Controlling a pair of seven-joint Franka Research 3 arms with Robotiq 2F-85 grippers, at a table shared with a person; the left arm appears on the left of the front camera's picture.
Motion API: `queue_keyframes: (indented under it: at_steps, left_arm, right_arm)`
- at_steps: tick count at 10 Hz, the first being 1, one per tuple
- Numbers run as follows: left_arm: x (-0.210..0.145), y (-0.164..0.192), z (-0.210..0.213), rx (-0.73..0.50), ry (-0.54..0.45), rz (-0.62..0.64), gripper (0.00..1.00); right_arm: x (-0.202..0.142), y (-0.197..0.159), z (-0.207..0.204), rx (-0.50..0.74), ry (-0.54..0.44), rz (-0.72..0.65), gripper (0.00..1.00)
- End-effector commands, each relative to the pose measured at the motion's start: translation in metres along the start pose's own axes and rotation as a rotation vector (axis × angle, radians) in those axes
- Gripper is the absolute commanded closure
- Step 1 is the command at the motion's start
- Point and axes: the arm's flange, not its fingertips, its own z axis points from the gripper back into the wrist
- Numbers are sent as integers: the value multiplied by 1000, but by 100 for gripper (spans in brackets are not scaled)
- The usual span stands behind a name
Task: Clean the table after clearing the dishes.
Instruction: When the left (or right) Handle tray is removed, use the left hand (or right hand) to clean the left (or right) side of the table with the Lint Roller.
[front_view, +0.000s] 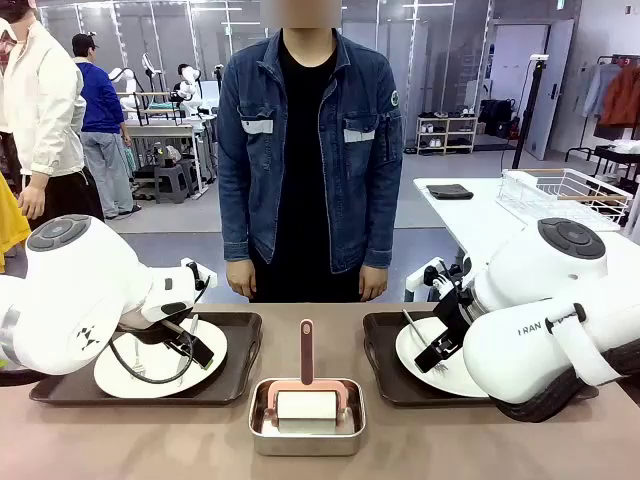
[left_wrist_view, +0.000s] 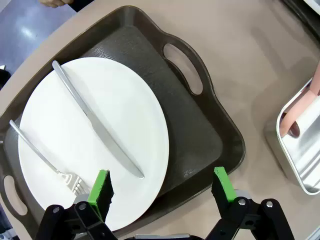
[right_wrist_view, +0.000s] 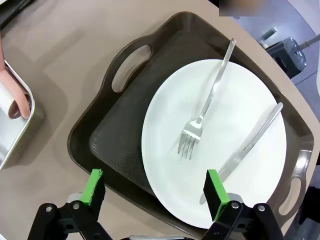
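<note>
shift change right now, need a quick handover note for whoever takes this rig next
Left gripper: open, holding nothing, above the edge of the left tray.
Right gripper: open, holding nothing, above the right tray.
Things: left plate and right plate lie on their trays on the table, each carrying a fork and knife. A pink-handled roller lies in the steel pan between the trays.
Done: nothing cleared yet.
Left: remove both trays, then clean the table.
</note>
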Motion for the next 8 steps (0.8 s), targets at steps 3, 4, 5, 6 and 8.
queue_keyframes:
  at_steps: [3,4,5,6,8]
  left_arm:
    - [0,0,0,0,0,0,0]
    - [0,0,0,0,0,0,0]
    - [0,0,0,0,0,0,0]
    - [0,0,0,0,0,0,0]
    - [0,0,0,0,0,0,0]
  right_arm:
    - [0,0,0,0,0,0,0]
    - [0,0,0,0,0,0,0]
    - [0,0,0,0,0,0,0]
    - [0,0,0,0,0,0,0]
    - [0,0,0,0,0,0,0]
